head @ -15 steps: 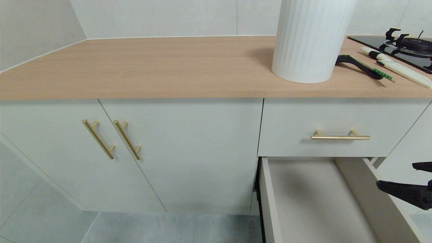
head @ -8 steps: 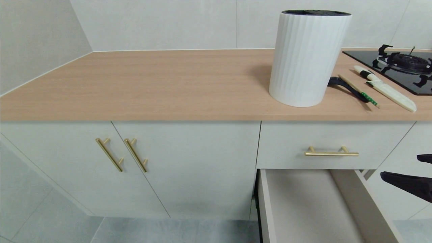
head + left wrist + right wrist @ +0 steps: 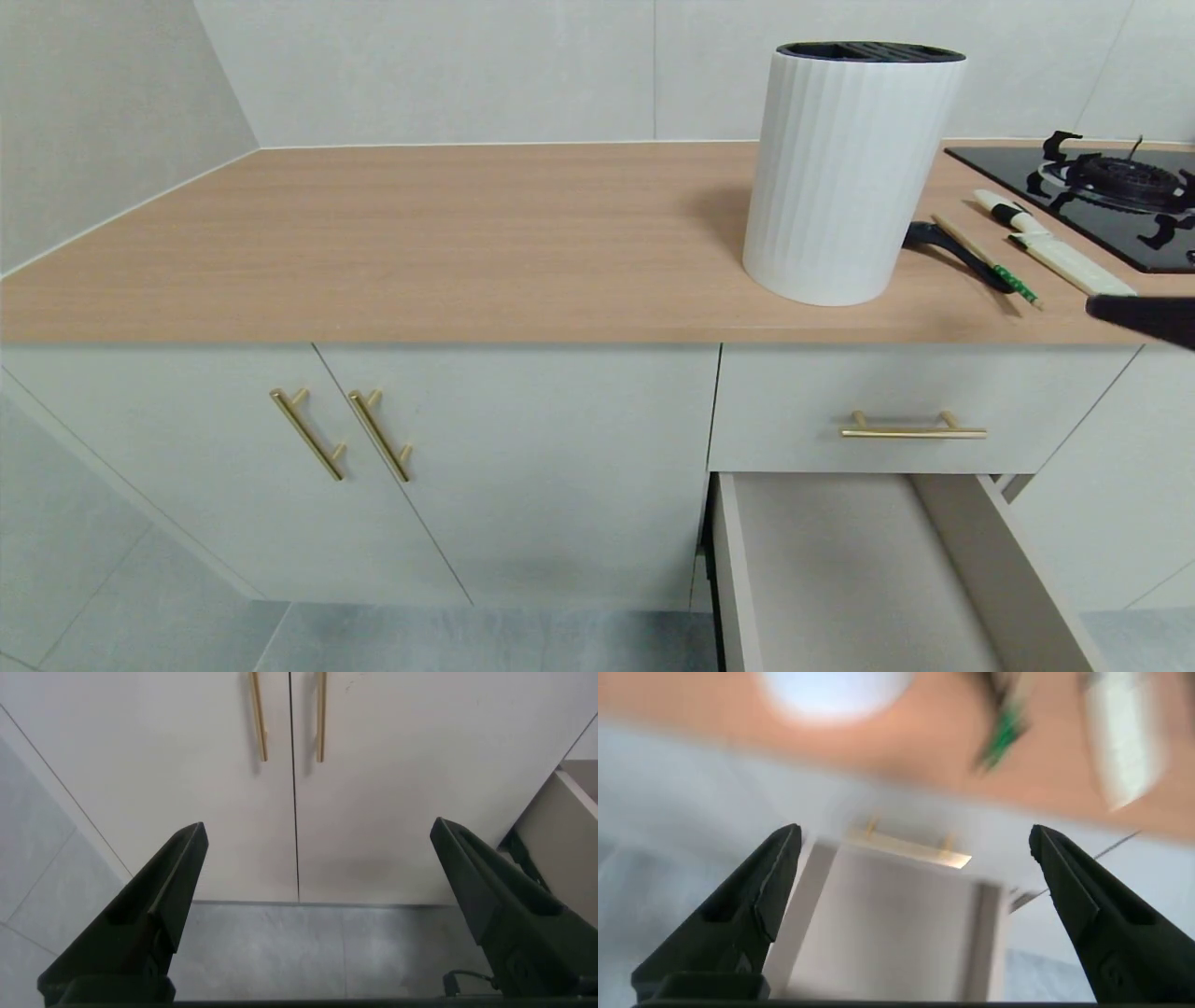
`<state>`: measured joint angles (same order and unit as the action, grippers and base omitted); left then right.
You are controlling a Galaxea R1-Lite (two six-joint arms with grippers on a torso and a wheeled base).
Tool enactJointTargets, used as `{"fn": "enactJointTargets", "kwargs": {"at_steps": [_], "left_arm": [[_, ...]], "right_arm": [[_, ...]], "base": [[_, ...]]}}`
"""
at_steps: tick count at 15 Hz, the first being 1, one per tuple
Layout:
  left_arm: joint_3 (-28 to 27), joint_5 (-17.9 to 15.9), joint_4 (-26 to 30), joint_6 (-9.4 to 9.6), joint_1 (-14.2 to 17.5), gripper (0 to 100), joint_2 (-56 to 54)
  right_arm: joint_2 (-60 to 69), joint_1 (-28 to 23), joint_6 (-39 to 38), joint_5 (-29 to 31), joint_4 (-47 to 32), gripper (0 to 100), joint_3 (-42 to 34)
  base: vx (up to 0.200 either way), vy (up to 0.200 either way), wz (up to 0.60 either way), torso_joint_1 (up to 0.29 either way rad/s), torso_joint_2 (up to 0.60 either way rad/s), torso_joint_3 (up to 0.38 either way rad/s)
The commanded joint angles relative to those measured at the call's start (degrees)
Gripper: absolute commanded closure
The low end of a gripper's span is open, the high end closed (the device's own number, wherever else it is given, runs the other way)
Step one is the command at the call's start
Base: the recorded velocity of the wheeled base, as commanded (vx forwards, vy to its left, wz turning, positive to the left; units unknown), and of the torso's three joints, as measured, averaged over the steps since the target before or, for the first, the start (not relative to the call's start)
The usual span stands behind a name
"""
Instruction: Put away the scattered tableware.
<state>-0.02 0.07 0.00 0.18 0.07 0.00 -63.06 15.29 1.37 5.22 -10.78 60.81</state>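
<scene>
Right gripper (image 3: pixel 913 835), jaws spread, hovers at the counter (image 3: pixel 467 243) edge near the knife (image 3: pixel 1064 261). Left gripper (image 3: pixel 318 826) gapes wide before the cupboard doors (image 3: pixel 392 793).

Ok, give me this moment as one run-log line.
right gripper open, near counter edge by knife | left gripper open, facing cabinet doors | lower drawer open | knife, chopsticks, black utensil on counter beside holder

The tall holder (image 3: pixel 850 177) stands right of middle on the desk (image 3: pixel 373 243), walling off the spoon (image 3: pixel 952 247), chopsticks (image 3: pixel 990 263) and knife (image 3: pixel 1064 259) from the left. A grate (image 3: pixel 1120 173) rises far right. Bare wood left of the holder gives passage. Below, the drawer (image 3: pixel 738 569) juts out near, open from above.
</scene>
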Motion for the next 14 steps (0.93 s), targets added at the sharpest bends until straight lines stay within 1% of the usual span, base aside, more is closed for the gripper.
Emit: {"fn": "enactJointTargets", "kwargs": {"at_steps": [1,2,3,4,6,10,14], "left_arm": [[-0.1,0.0,0.0,-0.01,0.0,0,0.0],[0.0,0.0,0.0,-0.01,0.0,0,0.1],[0.0,0.0,0.0,-0.01,0.0,0,0.1],[-0.1,0.0,0.0,-0.01,0.0,0,0.1],[-0.1,0.0,0.0,-0.01,0.0,0,0.1],[0.0,0.0,0.0,-0.01,0.0,0,0.1],[-0.1,0.0,0.0,-0.01,0.0,0,0.1]], "right_arm": [[-9.9,-2.5,-2.7,0.6,-7.1,0,12.2],[-13.3,-4.0,-2.9,1.5,-8.0,0,14.7],[-15.5,-4.9,-3.4,2.2,-7.9,0,15.2],[-18.5,-5.0,-5.1,2.8,-7.1,0,16.4],[-21.8,-5.0,-6.2,3.7,-6.7,0,17.1],[-24.9,-5.4,-6.5,8.3,-6.6,0,18.4],[-26.1,-5.4,-6.5,8.7,-6.4,0,18.5]], "base": [[0.0,0.0,0.0,0.0,0.0,0.0],[0.0,0.0,0.0,0.0,0.0,0.0],[0.0,0.0,0.0,0.0,0.0,0.0],[0.0,0.0,0.0,0.0,0.0,0.0],[0.0,0.0,0.0,0.0,0.0,0.0],[0.0,0.0,0.0,0.0,0.0,0.0],[0.0,0.0,0.0,0.0,0.0,0.0]]}}
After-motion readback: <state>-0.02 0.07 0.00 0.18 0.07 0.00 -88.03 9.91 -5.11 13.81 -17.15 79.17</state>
